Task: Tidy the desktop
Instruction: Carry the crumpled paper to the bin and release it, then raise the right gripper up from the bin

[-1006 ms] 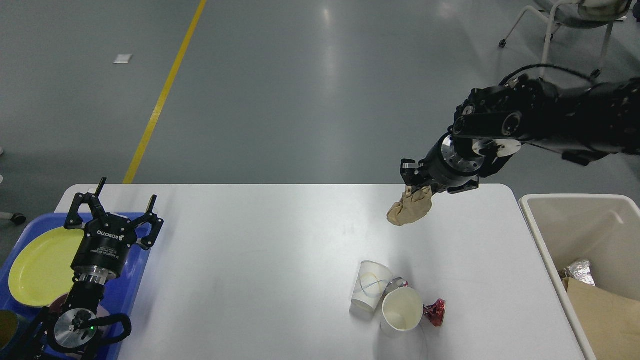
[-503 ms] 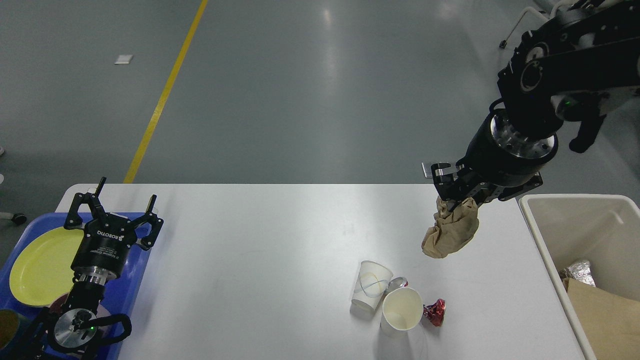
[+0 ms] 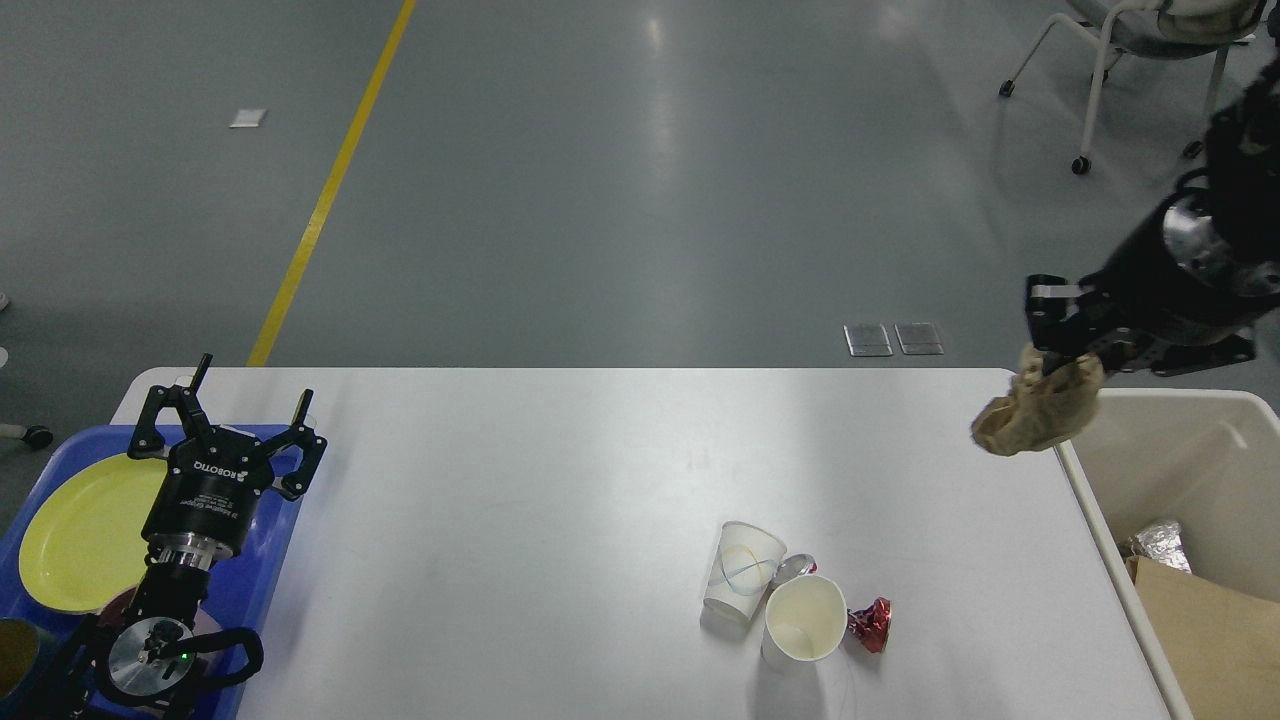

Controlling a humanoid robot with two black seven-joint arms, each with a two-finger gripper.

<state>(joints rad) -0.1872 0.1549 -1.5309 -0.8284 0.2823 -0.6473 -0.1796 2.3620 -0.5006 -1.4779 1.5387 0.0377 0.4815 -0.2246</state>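
The white desktop (image 3: 520, 480) fills the middle of the head view. My right gripper (image 3: 1062, 357) is shut on a crumpled brown paper wad (image 3: 1038, 417) and holds it in the air over the desktop's far right corner, at the rim of the beige bin (image 3: 1200, 410). My left gripper (image 3: 228, 418) is open and empty above the blue tray (image 3: 265, 570) at the left edge. Two paper cups (image 3: 742, 572) (image 3: 802, 620) lie on the desktop near the front, with a red foil wrapper (image 3: 870, 624) and a small silver bit (image 3: 790, 568) beside them.
A yellow plate (image 3: 85, 535) lies in the blue tray. The beige bin holds brown cardboard (image 3: 1215, 625) and crumpled silver foil (image 3: 1155, 545). A wheeled chair (image 3: 1140, 50) stands on the floor at the far right. A yellow line (image 3: 330, 185) runs along the grey floor.
My right arm has swung right with the brown paper wad, from over the desktop's far middle-right to the bin's near rim. The left arm has not moved.
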